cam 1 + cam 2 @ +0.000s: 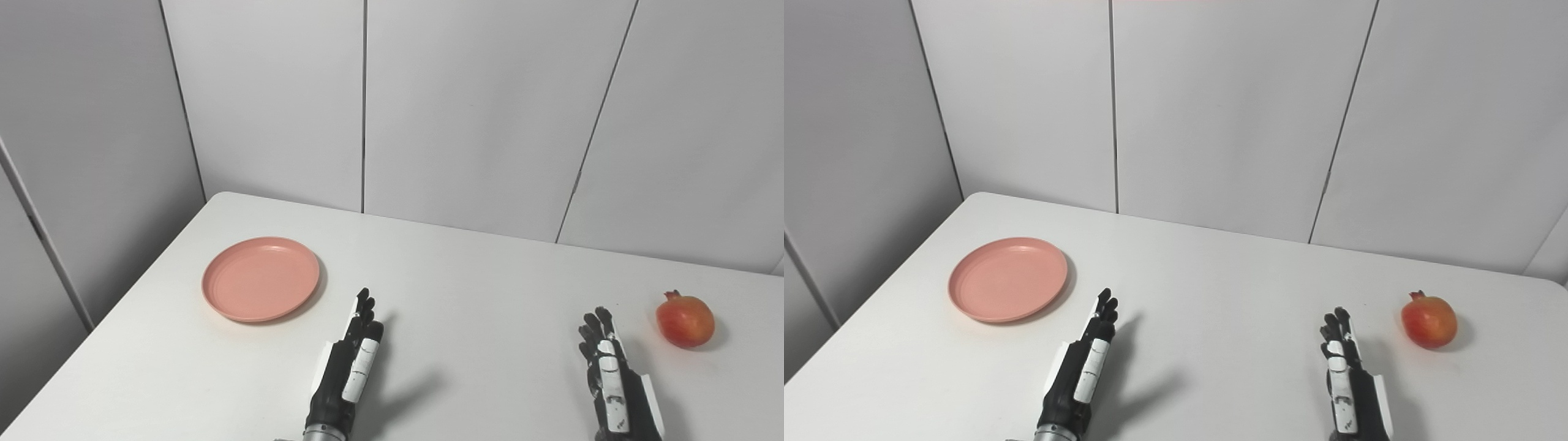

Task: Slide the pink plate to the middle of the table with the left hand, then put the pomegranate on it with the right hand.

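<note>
A round pink plate (261, 278) lies empty on the left part of the white table (465, 288). A red-orange pomegranate (685, 320) sits on the table at the far right. My left hand (350, 367) is open, fingers stretched forward, below and to the right of the plate with a gap between them. Open as well, my right hand (612, 373) stands just left of the pomegranate and a little nearer to me, not touching it. Neither hand holds anything.
Grey wall panels (478, 110) rise behind the table's far edge and along its left side. The table's rounded far left corner (223, 197) lies beyond the plate.
</note>
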